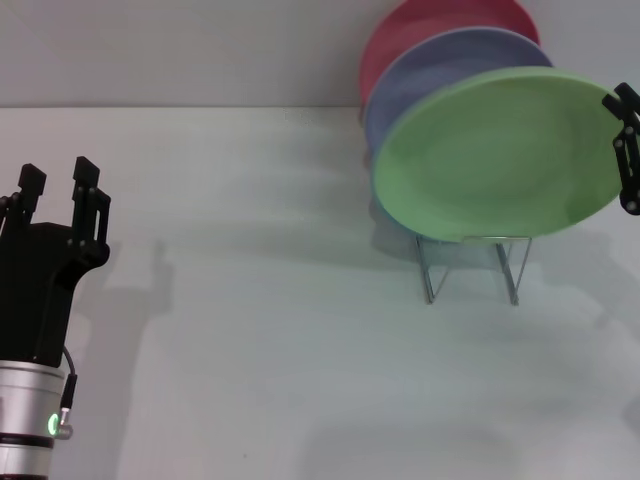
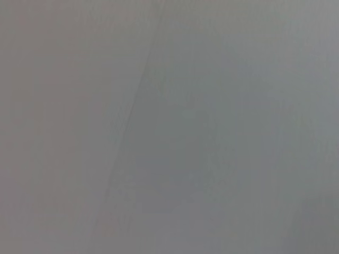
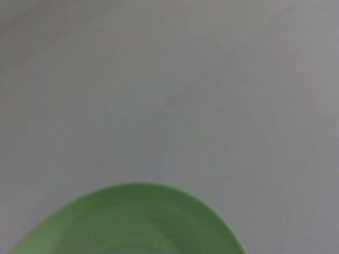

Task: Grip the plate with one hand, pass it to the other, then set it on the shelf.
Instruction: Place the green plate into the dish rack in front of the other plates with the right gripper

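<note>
A: What finish does the plate (image 1: 495,155) at my two o'clock show?
B: Matte, smooth plastic; so too the lavender plate (image 1: 420,75).
A: And the shelf (image 1: 472,265)?
B: Thin, shiny metal wire. My left gripper (image 1: 60,185) looks matte black; the table (image 1: 280,350) smooth, pale.

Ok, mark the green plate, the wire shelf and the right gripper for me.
green plate (image 1: 495,155): head view, middle of its face.
wire shelf (image 1: 428,275): head view, its left leg.
right gripper (image 1: 626,150): head view, at the plate's right rim.
</note>
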